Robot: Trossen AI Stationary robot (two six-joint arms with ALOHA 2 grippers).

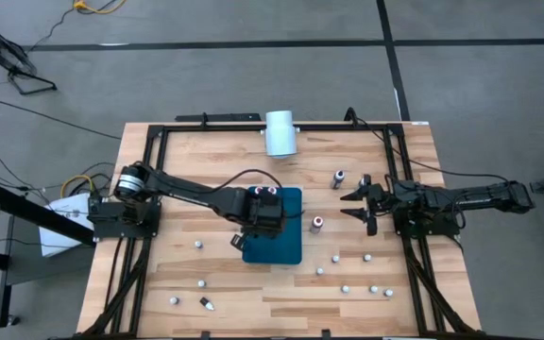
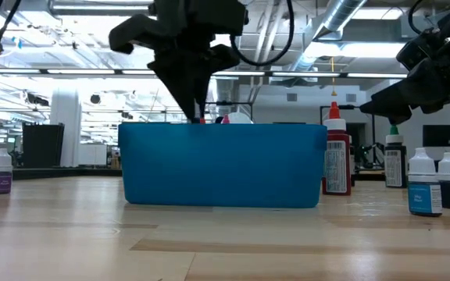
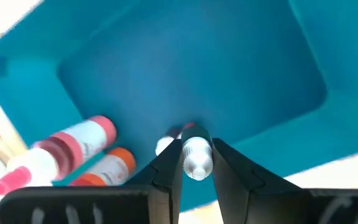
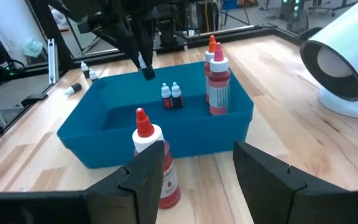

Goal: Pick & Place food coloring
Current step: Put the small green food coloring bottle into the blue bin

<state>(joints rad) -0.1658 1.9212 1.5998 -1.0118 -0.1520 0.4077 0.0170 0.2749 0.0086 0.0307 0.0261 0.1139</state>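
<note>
Seemingly left pincer (image 3: 196, 163) hides bottle's (image 3: 196, 155) body.

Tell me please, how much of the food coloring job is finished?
Done: four bottles stand in the blue bin. In hand: the left gripper holds a small white-capped bottle over it. Left: many bottles on the table, including the red bottle before the open right gripper.
</note>
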